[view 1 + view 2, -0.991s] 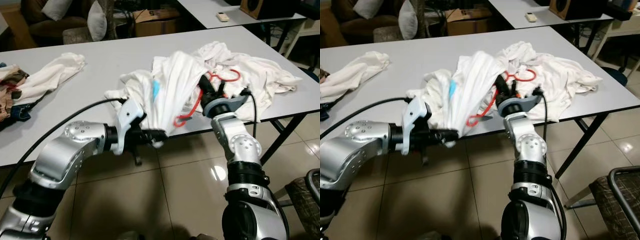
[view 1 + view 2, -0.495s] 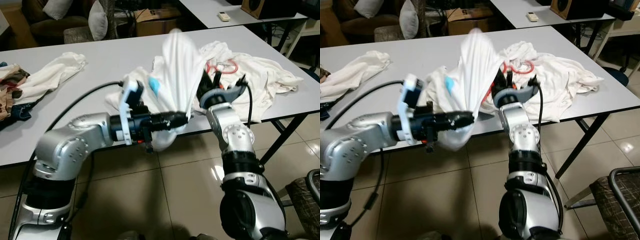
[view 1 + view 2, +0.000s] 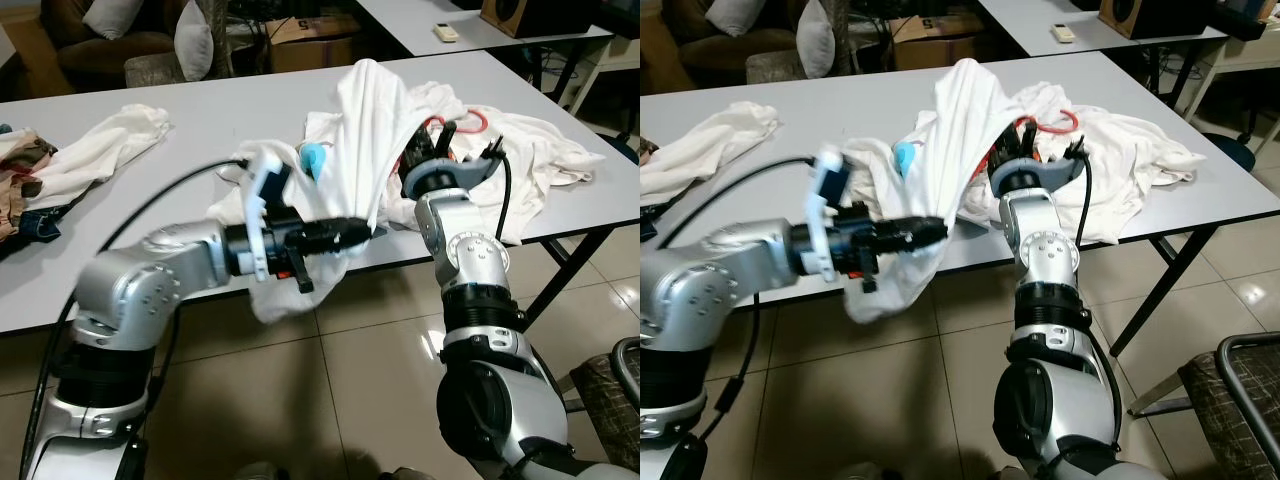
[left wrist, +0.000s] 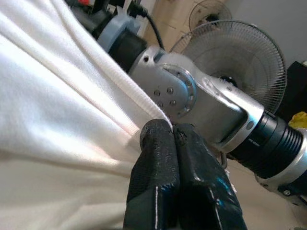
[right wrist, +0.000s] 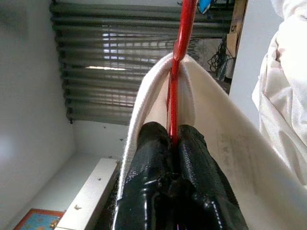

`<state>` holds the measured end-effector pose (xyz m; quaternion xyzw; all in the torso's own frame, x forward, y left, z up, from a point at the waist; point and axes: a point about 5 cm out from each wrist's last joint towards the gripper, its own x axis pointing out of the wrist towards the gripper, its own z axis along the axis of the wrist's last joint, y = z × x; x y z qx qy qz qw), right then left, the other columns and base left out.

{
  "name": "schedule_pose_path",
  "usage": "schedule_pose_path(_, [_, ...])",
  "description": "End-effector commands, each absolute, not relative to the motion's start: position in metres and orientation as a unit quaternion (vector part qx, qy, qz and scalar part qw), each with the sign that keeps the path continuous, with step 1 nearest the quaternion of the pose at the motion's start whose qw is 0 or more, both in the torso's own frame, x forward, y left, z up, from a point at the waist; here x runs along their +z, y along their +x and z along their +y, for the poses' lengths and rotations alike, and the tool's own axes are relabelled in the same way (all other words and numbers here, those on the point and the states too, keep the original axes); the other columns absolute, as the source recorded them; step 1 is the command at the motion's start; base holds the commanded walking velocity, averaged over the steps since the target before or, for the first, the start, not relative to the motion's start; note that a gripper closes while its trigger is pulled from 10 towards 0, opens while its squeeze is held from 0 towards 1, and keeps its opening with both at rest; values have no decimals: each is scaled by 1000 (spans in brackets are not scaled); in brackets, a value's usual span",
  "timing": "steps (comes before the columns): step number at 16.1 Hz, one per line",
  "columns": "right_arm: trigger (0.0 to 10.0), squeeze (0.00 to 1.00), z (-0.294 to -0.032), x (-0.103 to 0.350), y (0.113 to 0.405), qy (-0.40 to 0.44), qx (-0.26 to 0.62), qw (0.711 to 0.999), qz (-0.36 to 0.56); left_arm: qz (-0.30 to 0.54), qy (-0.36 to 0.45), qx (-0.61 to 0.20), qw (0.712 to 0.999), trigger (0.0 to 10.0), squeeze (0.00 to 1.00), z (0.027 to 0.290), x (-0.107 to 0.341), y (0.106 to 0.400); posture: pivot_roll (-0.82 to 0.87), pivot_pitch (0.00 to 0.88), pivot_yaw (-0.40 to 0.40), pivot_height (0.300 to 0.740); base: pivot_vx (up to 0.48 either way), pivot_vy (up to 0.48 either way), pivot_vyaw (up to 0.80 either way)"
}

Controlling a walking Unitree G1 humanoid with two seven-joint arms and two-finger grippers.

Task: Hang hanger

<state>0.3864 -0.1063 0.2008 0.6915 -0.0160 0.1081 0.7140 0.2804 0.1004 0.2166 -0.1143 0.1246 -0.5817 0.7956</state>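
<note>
Two silver arms with rounded, screw-dotted joint housings, black ribbed collars between segments, black cables looped along both forearms, pale blue-grey wrist brackets, textured black rubbery fingers point(image 4: 165, 177).

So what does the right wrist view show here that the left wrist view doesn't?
The right wrist view shows the right pincer shut on the red hanger, which runs up through the shirt's collar opening. The left wrist view shows the left pincer clamped on a ribbed hem, with the right arm and a standing fan behind. Both show the same white shirt.
</note>
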Motion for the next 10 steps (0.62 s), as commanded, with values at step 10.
schedule_pose_path(10, [10000,0,-49,206,378,532,170,829,39,31,-172,-584,793,0,0,89,269,288,-34,0,62,740,0,0,0])
